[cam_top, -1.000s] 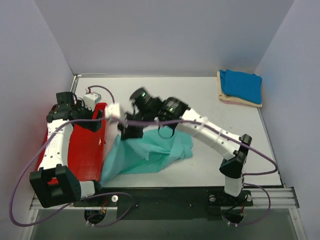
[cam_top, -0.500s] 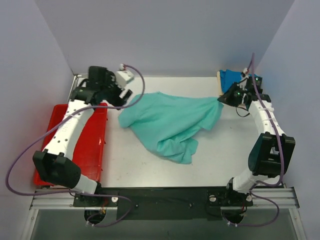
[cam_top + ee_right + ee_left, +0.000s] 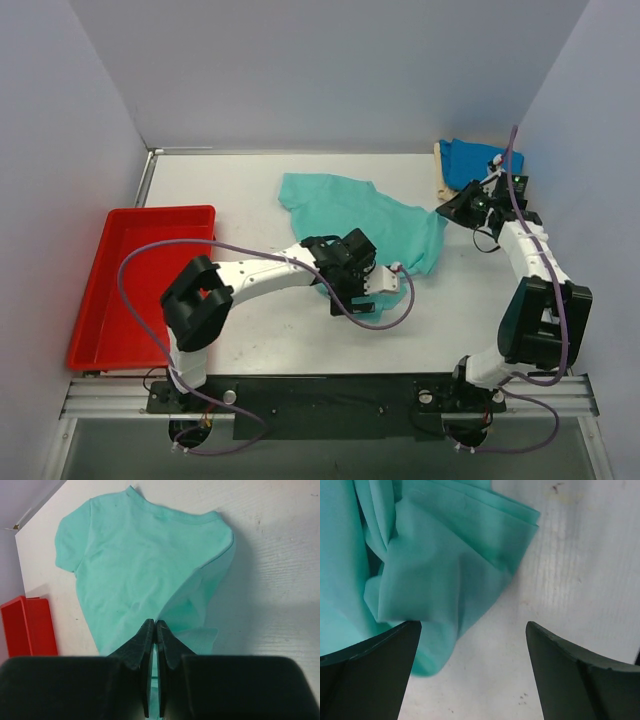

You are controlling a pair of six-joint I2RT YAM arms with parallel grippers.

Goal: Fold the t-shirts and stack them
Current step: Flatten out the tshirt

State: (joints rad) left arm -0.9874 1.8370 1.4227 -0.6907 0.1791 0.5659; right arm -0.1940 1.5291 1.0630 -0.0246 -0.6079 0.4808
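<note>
The teal-green t-shirt (image 3: pixel 360 215) lies spread on the white table, at the middle towards the back. My left gripper (image 3: pixel 345 275) hangs open over its near edge. In the left wrist view the left gripper (image 3: pixel 472 627) has its jaws wide apart above bare table, and a bunched fold of the shirt (image 3: pixel 445 570) lies by the left finger (image 3: pixel 370 670). My right gripper (image 3: pixel 452 212) is shut on the shirt's right edge. In the right wrist view the right gripper (image 3: pixel 156 625) pinches the teal cloth (image 3: pixel 140 565). The bright blue shirt (image 3: pixel 483 170) lies folded on the cream shirt (image 3: pixel 441 172) at the back right.
A red plastic tray (image 3: pixel 105 290) stands at the table's left side, and its corner also shows in the right wrist view (image 3: pixel 25 625). Grey walls close in the table on the left, back and right. The left arm (image 3: pixel 260 275) lies across the table's middle.
My left gripper swung from the back left to the shirt's near edge. The shirt dropped flatter and shifted back. My right gripper moved to the right.
</note>
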